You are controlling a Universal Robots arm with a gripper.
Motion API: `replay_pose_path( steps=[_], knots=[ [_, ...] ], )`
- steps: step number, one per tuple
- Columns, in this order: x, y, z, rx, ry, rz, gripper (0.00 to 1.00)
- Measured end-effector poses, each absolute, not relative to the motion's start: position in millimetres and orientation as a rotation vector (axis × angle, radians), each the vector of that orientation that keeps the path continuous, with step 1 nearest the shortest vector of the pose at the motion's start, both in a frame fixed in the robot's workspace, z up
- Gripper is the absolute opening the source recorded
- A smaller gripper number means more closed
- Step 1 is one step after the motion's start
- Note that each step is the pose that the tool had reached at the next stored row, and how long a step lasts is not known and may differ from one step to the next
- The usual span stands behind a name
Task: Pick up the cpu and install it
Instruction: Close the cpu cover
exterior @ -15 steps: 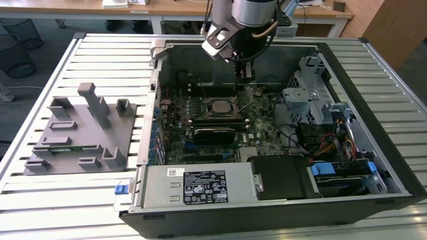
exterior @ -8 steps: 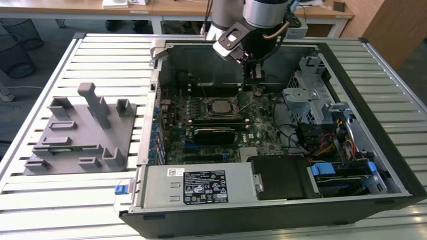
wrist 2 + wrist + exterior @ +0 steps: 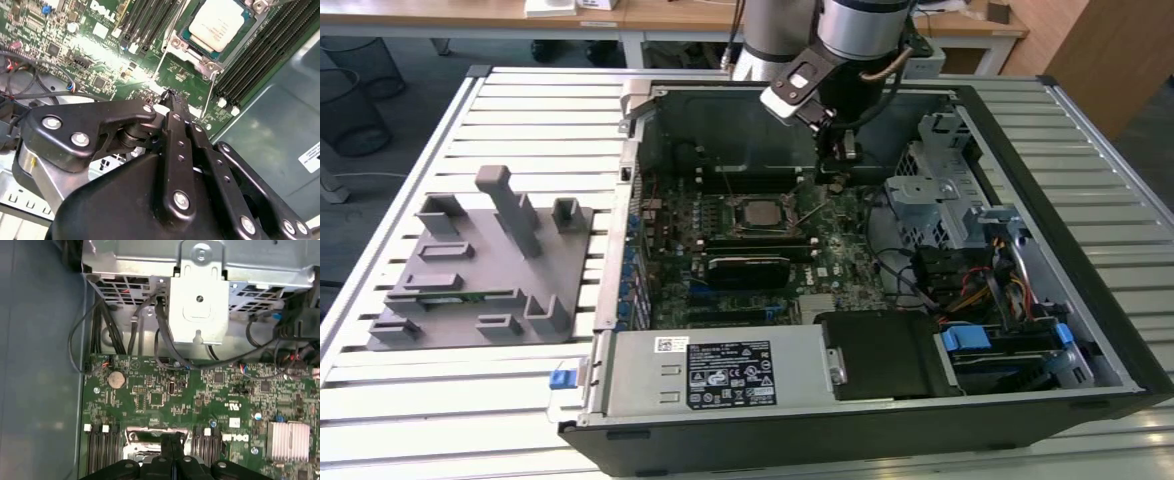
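Cpu [image 3: 218,22] is lying flat inside the socket [image 3: 176,44]; empty fingers [image 3: 172,120] are pressing together, hanging just beside that socket, off toward the exterior view's right of it.

Robotics lab set up in an office-type room: slatted metal workbench [image 3: 520,110], opened computer case [image 3: 854,440] lying on it, grey parts fixture [image 3: 480,270] beside it, robot arm [image 3: 861,30] at the bench, wooden desks [image 3: 680,15] and wire bins [image 3: 354,110] behind
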State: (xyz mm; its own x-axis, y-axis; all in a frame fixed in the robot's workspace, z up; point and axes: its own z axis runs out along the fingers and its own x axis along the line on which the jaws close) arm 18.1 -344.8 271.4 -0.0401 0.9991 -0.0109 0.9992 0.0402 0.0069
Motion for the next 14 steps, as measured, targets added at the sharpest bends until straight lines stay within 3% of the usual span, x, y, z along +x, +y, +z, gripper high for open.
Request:
replay_pose_path(
  steps=[14],
  knots=[
    [42.8, -336.5, 258.7, 2.167, 2.257, -0.005, 0.11]
  ],
)
